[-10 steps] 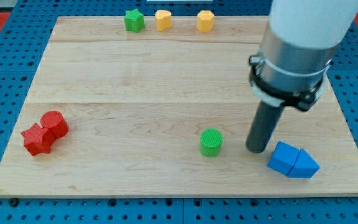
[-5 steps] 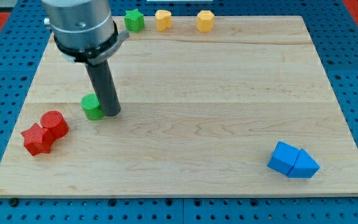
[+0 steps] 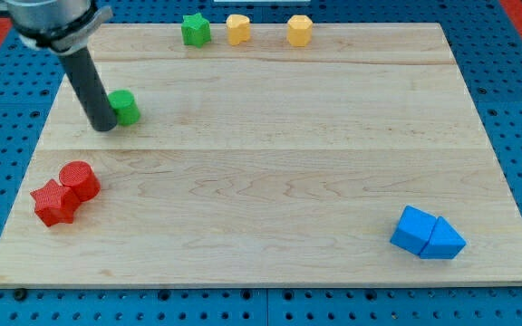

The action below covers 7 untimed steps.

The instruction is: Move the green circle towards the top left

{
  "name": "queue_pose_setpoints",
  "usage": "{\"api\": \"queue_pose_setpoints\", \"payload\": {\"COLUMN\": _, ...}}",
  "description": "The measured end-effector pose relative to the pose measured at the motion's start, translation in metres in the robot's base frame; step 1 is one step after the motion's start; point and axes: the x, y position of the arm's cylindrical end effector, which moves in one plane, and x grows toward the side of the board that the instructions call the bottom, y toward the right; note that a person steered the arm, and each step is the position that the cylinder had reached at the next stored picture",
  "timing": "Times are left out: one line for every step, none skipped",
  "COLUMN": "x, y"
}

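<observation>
Camera view, my tip [image 3: 103, 126] touching ribbed green circle [image 3: 124, 107], wooden board [image 3: 279, 154].

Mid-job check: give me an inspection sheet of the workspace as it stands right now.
Surface: wooden board, flat, light grain.
Job's thing: green circle in the view's upper left area, short of the corner.
Tip: my tip just left of the green circle, close beside or touching it.
Clutter: green star, two yellow blocks along the top edge; two red blocks touching, lower left; two blue blocks touching, lower right.
Cables: nothing seen.
Surroundings: blue pegboard.
</observation>
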Motion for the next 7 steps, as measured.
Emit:
{"api": "queue_pose_setpoints", "payload": {"x": -0.011, "y": 0.024}}
{"api": "queue_pose_setpoints", "payload": {"x": -0.012, "y": 0.055}}
{"api": "queue_pose_setpoints", "payload": {"x": -0.042, "y": 0.056}}
{"api": "queue_pose_setpoints", "payload": {"x": -0.083, "y": 0.056}}
{"api": "queue_pose_setpoints", "payload": {"x": -0.086, "y": 0.1}}
{"api": "queue_pose_setpoints", "payload": {"x": -0.098, "y": 0.098}}
{"api": "queue_pose_setpoints", "payload": {"x": -0.099, "y": 0.065}}
